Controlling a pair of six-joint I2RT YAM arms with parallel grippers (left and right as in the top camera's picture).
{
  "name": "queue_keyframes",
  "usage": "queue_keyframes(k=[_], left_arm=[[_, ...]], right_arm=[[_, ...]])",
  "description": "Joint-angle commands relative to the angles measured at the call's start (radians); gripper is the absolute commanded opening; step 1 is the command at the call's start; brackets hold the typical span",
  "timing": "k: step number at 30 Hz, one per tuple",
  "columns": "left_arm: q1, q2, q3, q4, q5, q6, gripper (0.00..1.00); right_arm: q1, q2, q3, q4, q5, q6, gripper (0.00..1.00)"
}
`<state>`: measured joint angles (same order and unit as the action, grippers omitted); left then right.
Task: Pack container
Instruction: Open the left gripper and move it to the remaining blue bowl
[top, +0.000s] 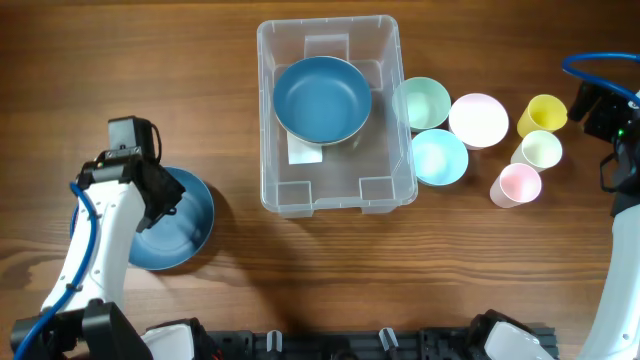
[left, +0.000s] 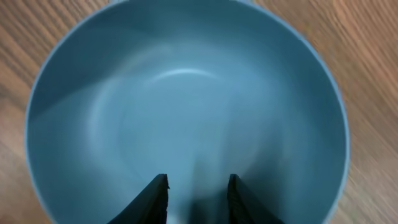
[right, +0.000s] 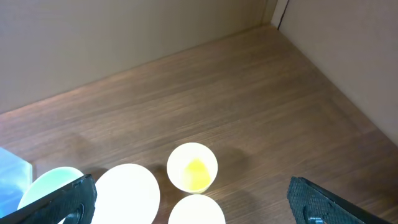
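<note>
The clear container (top: 272, 180) stands at the table's middle, with a dark blue bowl (top: 322, 98) inside it over the white label (top: 305, 152). A second dark blue bowl (top: 190, 235) sits on the table at the left. My left gripper (top: 165, 198) hangs over that bowl. In the left wrist view the bowl (left: 186, 106) fills the frame and my fingers (left: 198, 190) point into it, a gap apart, with nothing between them. My right gripper (top: 600, 105) is wide open and empty at the far right, above the cups (right: 193, 202).
Right of the container stand a mint bowl (top: 421, 102), a light blue bowl (top: 439, 157), a white bowl (top: 478, 120), a yellow cup (top: 542, 115), a cream cup (top: 537, 150) and a pink cup (top: 515, 184). The right wrist view shows the yellow cup (right: 193, 167) and white bowl (right: 127, 193).
</note>
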<state>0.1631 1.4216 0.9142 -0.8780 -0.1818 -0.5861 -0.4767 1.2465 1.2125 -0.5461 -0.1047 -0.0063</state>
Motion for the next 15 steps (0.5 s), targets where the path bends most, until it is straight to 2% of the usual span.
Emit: queue_keyframes(k=[1, 15], left_arm=[[0.023, 0.019, -0.035, 0.065, 0.013, -0.005, 0.32], [0.03, 0.188, -0.047, 0.31, 0.012, 0.006, 0.28]], right_arm=[[0.002, 0.008, 0.018, 0.003, -0.009, -0.013, 1.0], [0.002, 0.008, 0.018, 0.002, -0.009, -0.013, 1.0]])
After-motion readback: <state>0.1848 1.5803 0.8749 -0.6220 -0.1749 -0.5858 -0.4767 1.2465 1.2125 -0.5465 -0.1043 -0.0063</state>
